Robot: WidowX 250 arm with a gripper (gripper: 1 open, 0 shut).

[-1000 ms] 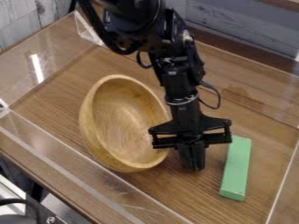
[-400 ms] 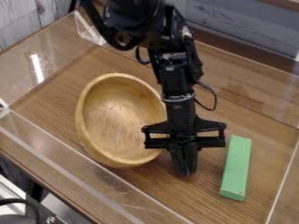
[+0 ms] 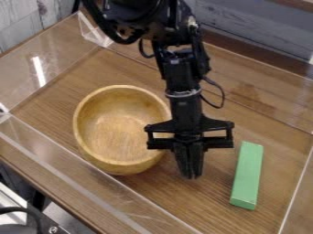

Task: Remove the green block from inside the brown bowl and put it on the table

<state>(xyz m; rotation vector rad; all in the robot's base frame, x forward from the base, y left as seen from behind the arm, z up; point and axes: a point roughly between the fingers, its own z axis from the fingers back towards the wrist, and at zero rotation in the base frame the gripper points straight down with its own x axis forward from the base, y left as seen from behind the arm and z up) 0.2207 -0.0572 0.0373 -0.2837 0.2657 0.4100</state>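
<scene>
- Green block [image 3: 248, 175] lay flat on the bench [image 3: 263, 101] at the lower right of the frame, long axis running roughly top to bottom, outside the bowl.
- Brown bowl [image 3: 119, 130] sat upright left of centre, its hollow showing only bare wood grain.
- Black robot arm [image 3: 171, 50] descended from the upper centre of the frame, pointing steeply down.
- Gripper [image 3: 189, 164] stood between bowl and block, just beside the bowl's right rim and apart from the block.
- Jaws were clenched together, grasping nothing.
- Clear acrylic walls [image 3: 49, 55] bordered the bench.
</scene>
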